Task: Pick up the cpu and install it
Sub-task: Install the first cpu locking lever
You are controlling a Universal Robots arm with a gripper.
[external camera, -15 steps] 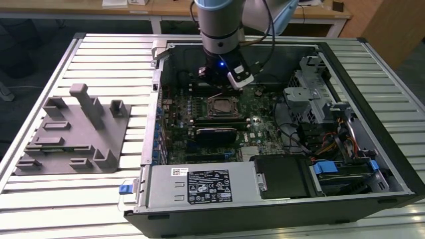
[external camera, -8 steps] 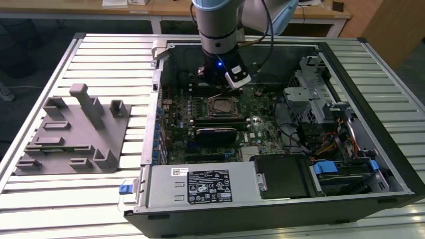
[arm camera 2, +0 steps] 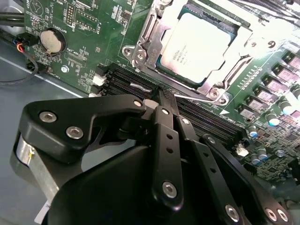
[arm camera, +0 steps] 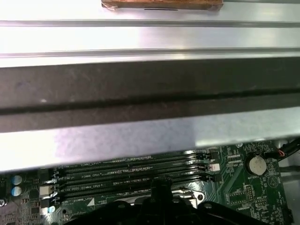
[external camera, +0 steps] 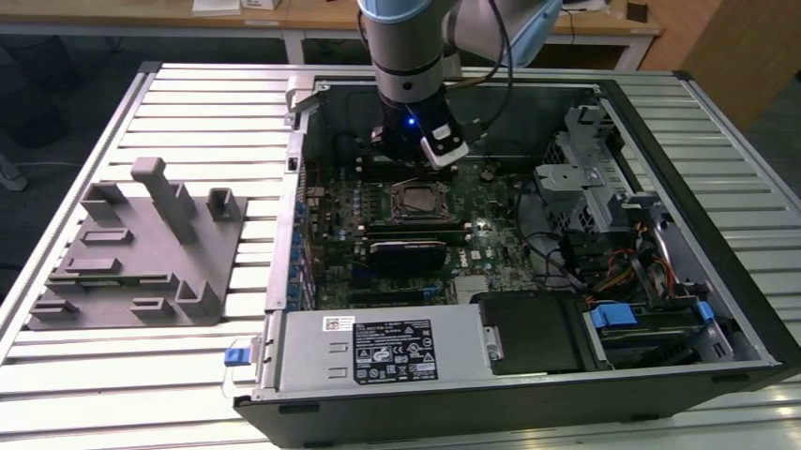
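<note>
Nearest in the exterior view, the open black desktop computer case (external camera: 701,370) lies on its side on the ribbed aluminium table (external camera: 126,375), with a silver power supply box (external camera: 375,352) at its front edge. On the exterior view's left, well apart from the case, sits the grey plastic fixture block (external camera: 131,253).

Further in, the green motherboard (external camera: 501,248) fills the case floor. The cpu, a flat square chip with a pale silver metal top (arm camera 2: 199,44), sits seated inside the metal-framed socket (arm camera 2: 145,40); in the exterior view it is the small square at (external camera: 415,201).

Beyond the socket, the black linkage gripper (arm camera 2: 161,96) hangs above the black memory slots (arm camera 2: 136,84), just beside the socket frame. Its jaws are closed together, holding nothing. It carries a blue light on the wrist (external camera: 411,120).
</note>
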